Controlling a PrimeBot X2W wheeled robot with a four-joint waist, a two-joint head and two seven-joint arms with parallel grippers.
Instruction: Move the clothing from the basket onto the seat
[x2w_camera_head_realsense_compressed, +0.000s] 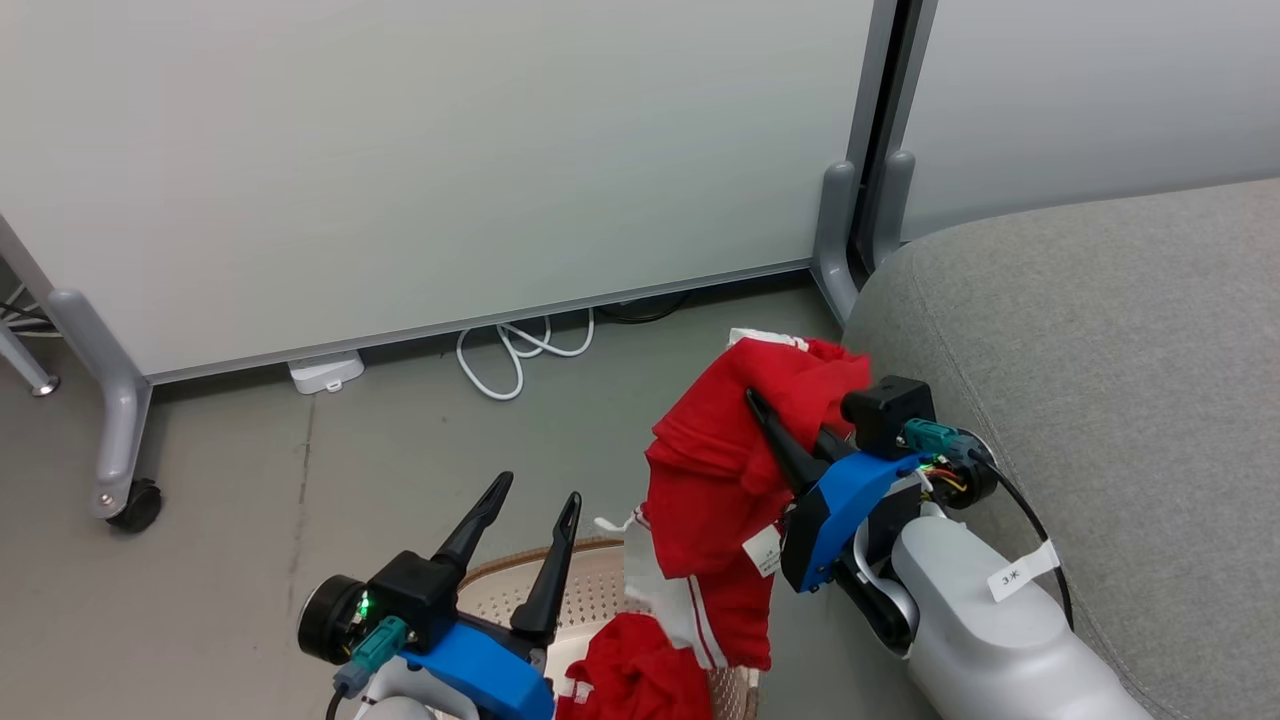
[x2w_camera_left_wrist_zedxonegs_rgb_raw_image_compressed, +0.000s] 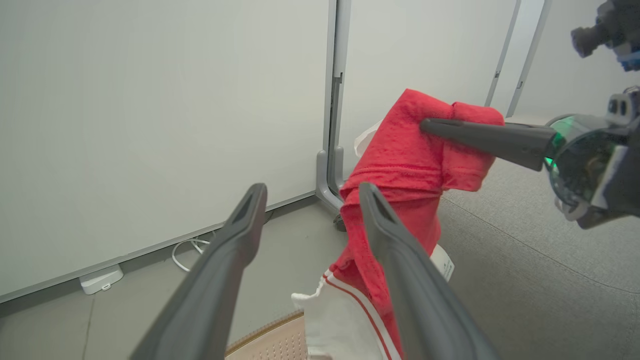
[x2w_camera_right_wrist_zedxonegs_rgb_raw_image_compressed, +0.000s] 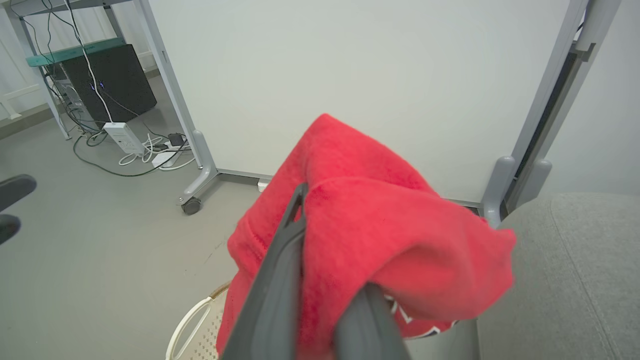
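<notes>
The right claw (x2w_camera_head_realsense_compressed: 790, 420) is clamped shut on a red garment (x2w_camera_head_realsense_compressed: 720, 470), holding it in the air above the right side of the basket (x2w_camera_head_realsense_compressed: 500, 572). The cloth is bunched over the claw's tips. One dark finger lies bare along the outside of the fabric, and the other is buried under the fold. From that pinch the garment hangs straight down in a loose column. A white panel with red stripes and a small white label show low on it, and its bottom end dangles just over the basket's right rim. I cannot tell whether that end touches anything inside.

A second red garment (x2w_camera_head_realsense_compressed: 630, 670) lies crumpled inside the basket, below and slightly left of the hanging one.

The left claw (x2w_camera_head_realsense_compressed: 538, 488) hovers over the left half of the basket with its two fingers spread wide and nothing between them. The hanging garment is near its right finger but apart from it.

The grey sofa cushion (x2w_camera_head_realsense_compressed: 1100, 350) sits just to the right of the basket. The held garment hangs beside the cushion's rounded edge, not on it. Beyond the basket stands a pale partition panel (x2w_camera_head_realsense_compressed: 450, 150), with a white cable (x2w_camera_head_realsense_compressed: 520, 350) looped on the floor at its foot.
</notes>
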